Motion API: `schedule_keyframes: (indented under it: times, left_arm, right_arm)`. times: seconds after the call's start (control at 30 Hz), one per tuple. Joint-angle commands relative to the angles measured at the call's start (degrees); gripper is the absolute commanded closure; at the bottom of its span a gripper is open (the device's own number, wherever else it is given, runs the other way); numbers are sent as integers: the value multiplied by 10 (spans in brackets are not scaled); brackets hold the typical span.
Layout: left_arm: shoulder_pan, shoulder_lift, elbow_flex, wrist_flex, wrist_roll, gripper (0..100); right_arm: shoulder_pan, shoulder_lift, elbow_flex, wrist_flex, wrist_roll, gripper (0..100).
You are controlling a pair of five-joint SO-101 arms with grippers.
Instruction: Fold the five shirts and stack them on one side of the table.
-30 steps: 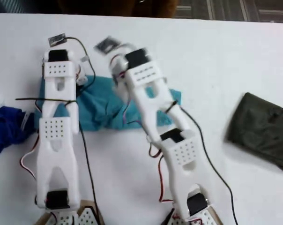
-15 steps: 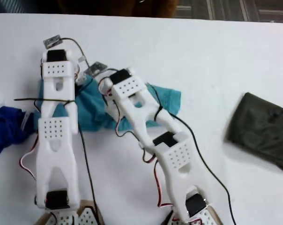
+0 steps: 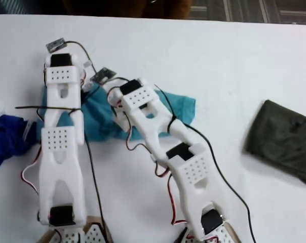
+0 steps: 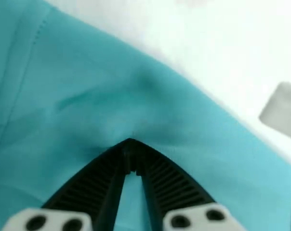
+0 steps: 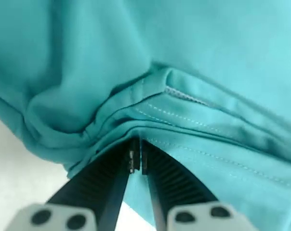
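Pinching was what both my claws were doing. My left claw (image 4: 131,163) had its two black jaws pressed together at the end. A little bit of the teal shirt (image 4: 87,91) was caught between them, and the cloth puckered up right there. My right claw (image 5: 137,155) was squeezed tight too. It held a thick fold of the same shirt, and a stitched edge ran just past its end.

From above, the teal shirt (image 3: 105,119) lay all bunched up on the white table (image 3: 219,61), under both my arms. My left arm (image 3: 59,147) went straight up the left side. My right arm (image 3: 158,126) leaned across toward it, so my two claws were near each other over the left part of the shirt.

A blue shirt (image 3: 3,142) sat in a heap at the left edge of the table, just beside my left arm. A dark green shirt (image 3: 284,142) lay by the right edge, well apart from the teal one. Past my claws, the white table top stretched on to its far edge.
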Motion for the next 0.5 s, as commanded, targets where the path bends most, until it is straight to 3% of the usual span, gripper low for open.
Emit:
schedule_keyframes:
  times: [0.0,0.27,0.47]
  left_arm:
    - [-20,-4,-7,11,6,976]
    - [-20,-4,-7,11,6,976]
    - [-20,-4,-7,11,6,976]
  right_arm:
    - [7,-67,-43,43,-3,979]
    - [96,-121,-111,73,-2,979]
    - [153,-81,-113,82,-2,979]
